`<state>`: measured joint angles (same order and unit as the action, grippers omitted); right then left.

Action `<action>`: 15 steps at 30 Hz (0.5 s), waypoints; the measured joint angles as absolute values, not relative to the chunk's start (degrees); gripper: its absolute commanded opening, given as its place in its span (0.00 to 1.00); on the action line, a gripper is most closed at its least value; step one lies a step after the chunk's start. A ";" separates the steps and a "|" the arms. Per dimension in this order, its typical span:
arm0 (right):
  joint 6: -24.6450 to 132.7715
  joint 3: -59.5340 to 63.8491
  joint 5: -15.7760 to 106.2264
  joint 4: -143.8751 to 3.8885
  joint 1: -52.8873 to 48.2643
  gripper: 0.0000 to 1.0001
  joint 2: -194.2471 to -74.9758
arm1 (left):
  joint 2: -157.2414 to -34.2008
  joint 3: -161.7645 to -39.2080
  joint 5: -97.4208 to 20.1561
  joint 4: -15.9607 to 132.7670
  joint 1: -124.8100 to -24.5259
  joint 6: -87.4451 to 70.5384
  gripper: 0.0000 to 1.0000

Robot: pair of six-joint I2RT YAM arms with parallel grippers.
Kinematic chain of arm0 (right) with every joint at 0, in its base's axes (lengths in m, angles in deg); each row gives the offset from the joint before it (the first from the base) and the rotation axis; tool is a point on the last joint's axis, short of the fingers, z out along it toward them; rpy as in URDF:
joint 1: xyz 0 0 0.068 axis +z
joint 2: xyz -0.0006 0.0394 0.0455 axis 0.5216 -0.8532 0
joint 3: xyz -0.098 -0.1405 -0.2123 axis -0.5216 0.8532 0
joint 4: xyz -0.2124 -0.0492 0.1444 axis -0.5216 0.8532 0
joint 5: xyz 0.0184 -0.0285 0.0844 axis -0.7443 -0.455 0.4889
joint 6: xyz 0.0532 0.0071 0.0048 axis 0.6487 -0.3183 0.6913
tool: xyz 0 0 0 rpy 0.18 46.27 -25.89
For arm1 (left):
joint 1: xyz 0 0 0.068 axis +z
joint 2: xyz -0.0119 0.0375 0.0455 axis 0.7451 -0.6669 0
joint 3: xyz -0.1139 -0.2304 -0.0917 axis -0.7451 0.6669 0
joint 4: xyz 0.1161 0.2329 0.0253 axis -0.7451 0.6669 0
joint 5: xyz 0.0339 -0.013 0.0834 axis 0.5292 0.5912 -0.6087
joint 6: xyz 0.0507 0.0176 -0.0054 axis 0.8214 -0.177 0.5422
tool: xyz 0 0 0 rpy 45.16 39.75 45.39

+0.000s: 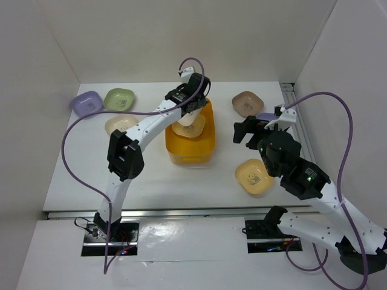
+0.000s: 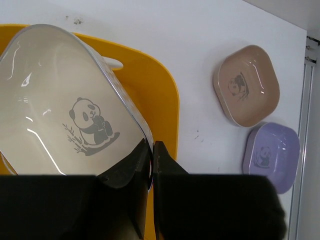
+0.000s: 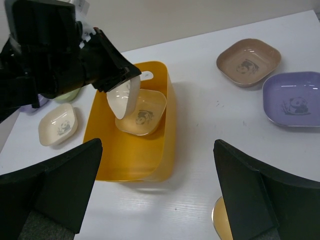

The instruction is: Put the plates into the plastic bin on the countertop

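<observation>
Up top, the fixed camera looks steeply down from behind the arm bases (image 1: pixel 109 232), far enough back to take in the whole countertop (image 1: pixel 151 175). The left wrist camera sits very close, pointing down. The cream plate (image 2: pixel 60 100) fills half its frame over the plastic bin (image 2: pixel 160 95). The right wrist camera looks slantwise across from the near right, probably at mid-range. All three share the bin and the brown plate (image 3: pixel 248 61), and both wrists catch the lilac plate (image 3: pixel 295 102).

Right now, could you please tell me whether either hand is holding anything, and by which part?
The left hand pinches a cream plate by its rim, above the plastic bin. The right hand is open and empty.
</observation>
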<state>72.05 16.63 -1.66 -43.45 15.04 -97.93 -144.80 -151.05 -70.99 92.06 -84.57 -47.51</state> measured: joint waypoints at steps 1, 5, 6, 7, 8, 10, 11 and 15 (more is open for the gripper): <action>72.02 16.73 -1.64 -43.43 15.04 0.99 -97.93 | -145.87 -151.60 -70.95 91.97 -84.55 -48.10 0.00; 72.00 17.63 -1.20 -43.48 15.04 0.99 -97.95 | -149.98 -153.46 -70.79 91.55 -84.55 -49.80 0.00; 72.00 17.87 -1.11 -43.54 15.04 0.99 -97.98 | -150.62 -153.46 -70.68 91.71 -84.55 -50.04 0.00; 72.00 18.15 -1.03 -43.52 15.04 0.99 -97.95 | -151.27 -153.46 -70.53 91.82 -84.57 -50.32 0.00; 71.98 18.33 -0.96 -43.45 15.04 0.99 -97.95 | -151.69 -153.46 -70.55 91.82 -84.55 -50.87 0.00; 71.85 18.37 -0.61 -43.48 15.04 0.99 -98.04 | -152.25 -153.46 -70.58 91.82 -84.57 -51.46 0.00; 71.80 18.37 -0.48 -43.48 15.04 0.99 -98.02 | -152.32 -153.37 -70.55 91.82 -84.55 -51.64 0.06; 71.61 18.37 0.24 -43.54 15.00 0.99 -98.11 | -152.32 -153.15 -70.55 91.80 -84.57 -52.47 0.44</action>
